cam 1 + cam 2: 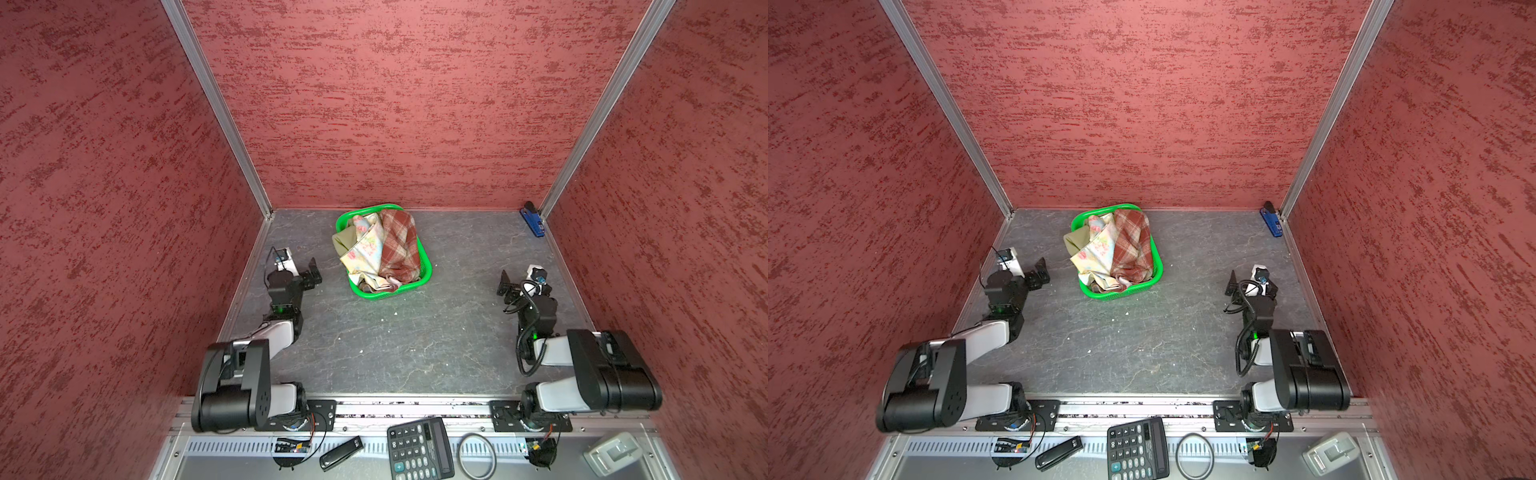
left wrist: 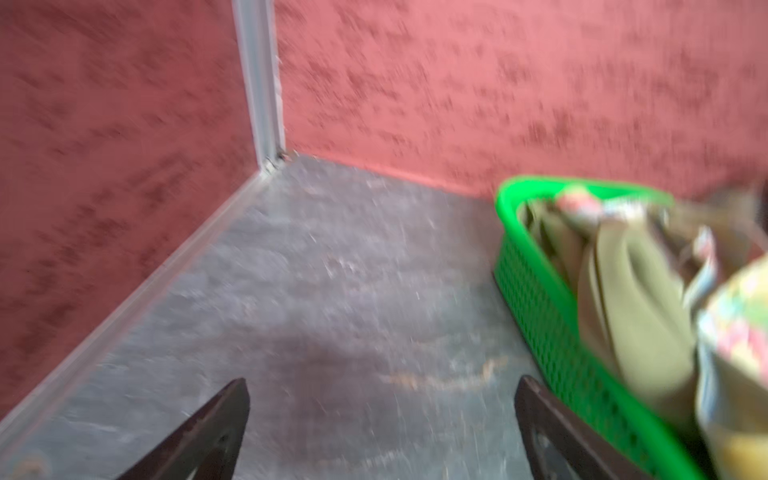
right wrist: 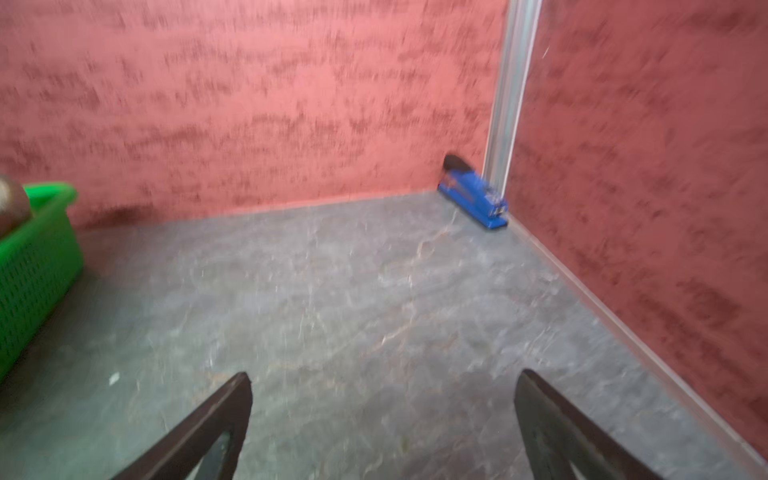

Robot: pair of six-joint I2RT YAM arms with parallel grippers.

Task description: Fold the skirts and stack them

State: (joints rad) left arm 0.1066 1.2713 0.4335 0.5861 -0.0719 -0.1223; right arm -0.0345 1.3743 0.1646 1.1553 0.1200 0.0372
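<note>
While both arms move in the air above the two sides of the grey slate-patterned table (image 1: 415, 340), the left gripper (image 1: 312, 271) is close to the left wall with its jaws spread wide and nothing between them; its wrist view is blurred, yet the two dark fingers (image 2: 216, 428) plainly stand apart over bare table. To its right, near the back wall and about midway across, stands the green plastic mesh basket (image 1: 427, 259), clear of both grippers; all three skirts lie crumpled inside it, unfolded. The olive-khaki skirt (image 1: 341, 245) is bunched at the basket's left side and spills over that rim; the pastel floral skirt (image 1: 365, 249) lies next to it through the middle, overlapping the khaki cloth and reaching the near rim; the red-brown and cream plaid skirt (image 1: 400, 245) fills the right side, touching the floral one. Further right, well apart from the basket, the right gripper (image 1: 505, 286) moves in the air near the right wall, its jaws likewise wide apart and empty; in its smeared wrist view a brownish lump at the basket's edge is probably the plaid cloth. A blue stapler (image 1: 533, 223) lies in the back right corner, against the wall.
</note>
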